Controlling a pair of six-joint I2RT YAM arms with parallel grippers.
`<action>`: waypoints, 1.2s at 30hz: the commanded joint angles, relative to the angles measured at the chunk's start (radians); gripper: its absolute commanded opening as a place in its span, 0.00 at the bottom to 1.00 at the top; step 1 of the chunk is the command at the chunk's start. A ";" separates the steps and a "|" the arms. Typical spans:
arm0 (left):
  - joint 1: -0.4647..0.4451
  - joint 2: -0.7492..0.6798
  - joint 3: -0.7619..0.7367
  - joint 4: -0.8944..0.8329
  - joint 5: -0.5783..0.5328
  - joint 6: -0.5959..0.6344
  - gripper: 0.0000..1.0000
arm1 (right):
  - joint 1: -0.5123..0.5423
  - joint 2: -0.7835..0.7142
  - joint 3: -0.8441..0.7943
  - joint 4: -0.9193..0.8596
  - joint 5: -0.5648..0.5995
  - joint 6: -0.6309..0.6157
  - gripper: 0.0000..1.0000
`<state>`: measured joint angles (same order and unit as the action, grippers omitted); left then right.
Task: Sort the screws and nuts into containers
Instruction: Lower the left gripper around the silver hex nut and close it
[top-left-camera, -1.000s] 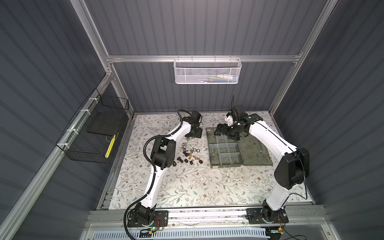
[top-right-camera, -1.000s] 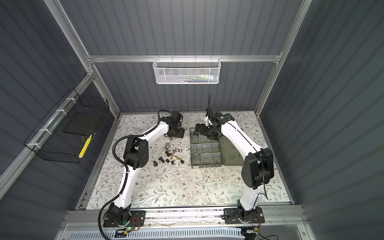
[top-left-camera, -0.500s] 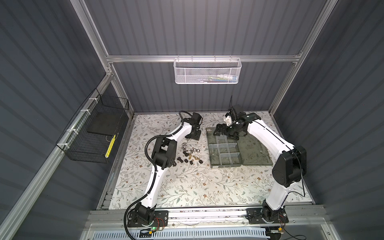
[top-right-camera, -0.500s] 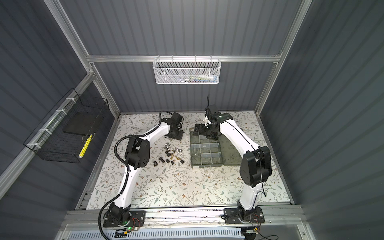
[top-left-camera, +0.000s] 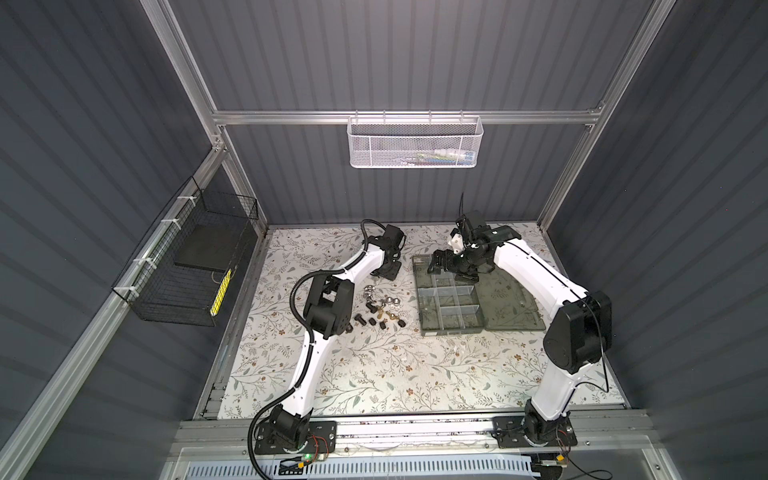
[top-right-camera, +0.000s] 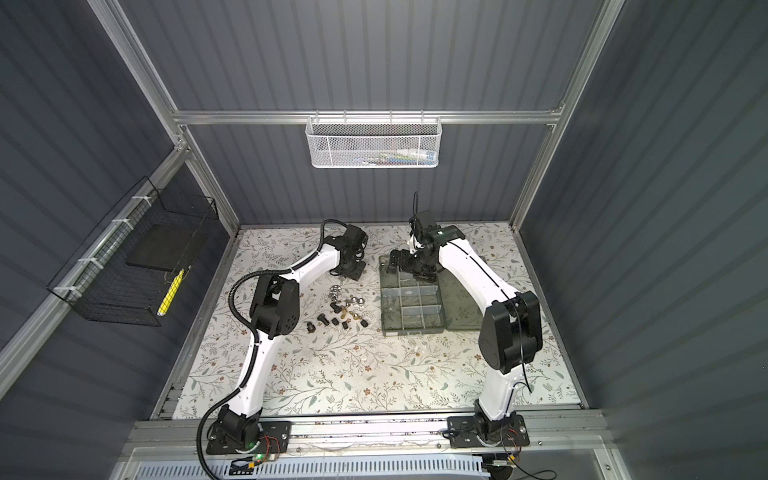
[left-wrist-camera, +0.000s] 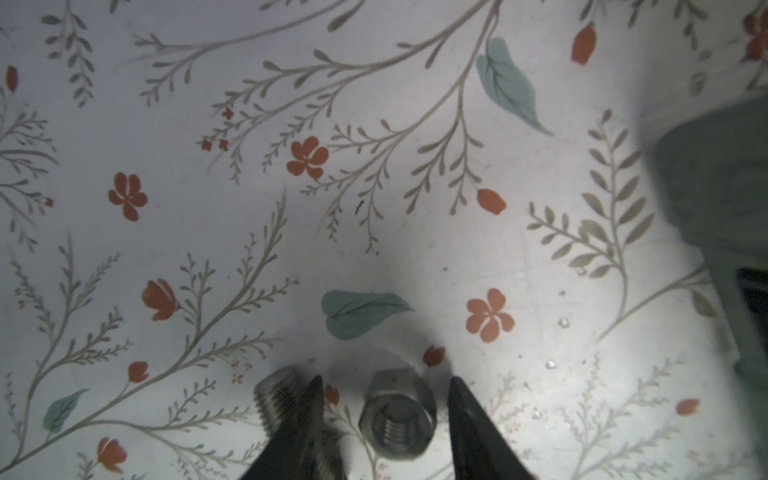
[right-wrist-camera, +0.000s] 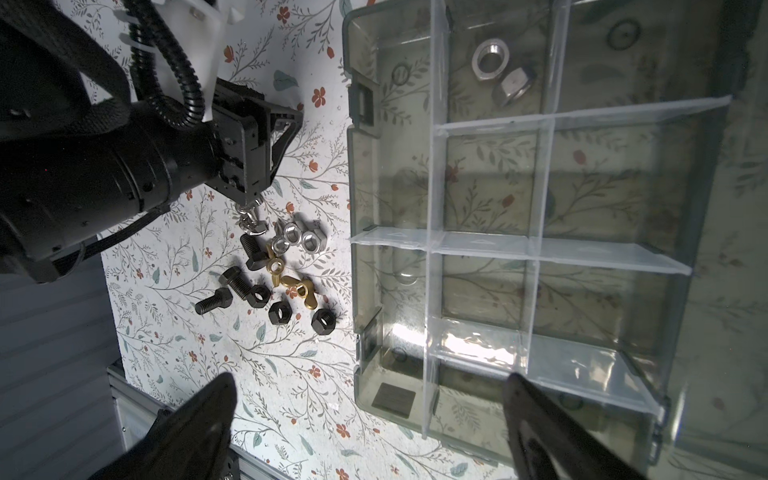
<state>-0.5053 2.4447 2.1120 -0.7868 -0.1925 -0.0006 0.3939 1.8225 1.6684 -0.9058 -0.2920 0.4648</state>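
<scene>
Silver nuts (right-wrist-camera: 515, 88): we see two binned, upper frame | pile (right-wrist-camera: 297, 286) unsorted | left tool (left-wrist-camera: 385, 379) straddles hex nut (left-wrist-camera: 398, 415), unclosed | right tool (right-wrist-camera: 370, 376) wide.

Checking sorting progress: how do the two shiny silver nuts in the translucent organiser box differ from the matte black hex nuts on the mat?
The two shiny silver nuts sit in a compartment of the translucent grey-green organiser box; the matte black hex nuts lie outside, on the floral mat. The silver pair lies together; the black ones apart. Both are loose.
</scene>
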 joint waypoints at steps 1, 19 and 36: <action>-0.001 0.034 0.033 -0.043 -0.020 0.051 0.47 | 0.003 0.005 0.004 -0.030 -0.003 0.009 0.99; -0.001 0.045 -0.006 -0.044 0.063 0.082 0.35 | 0.010 0.028 0.044 -0.062 0.021 0.016 0.99; 0.001 0.063 -0.016 -0.121 0.168 0.000 0.30 | 0.008 0.040 0.038 -0.049 0.021 0.026 0.99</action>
<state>-0.5022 2.4523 2.1197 -0.8021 -0.0875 0.0235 0.3977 1.8511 1.6890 -0.9432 -0.2813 0.4831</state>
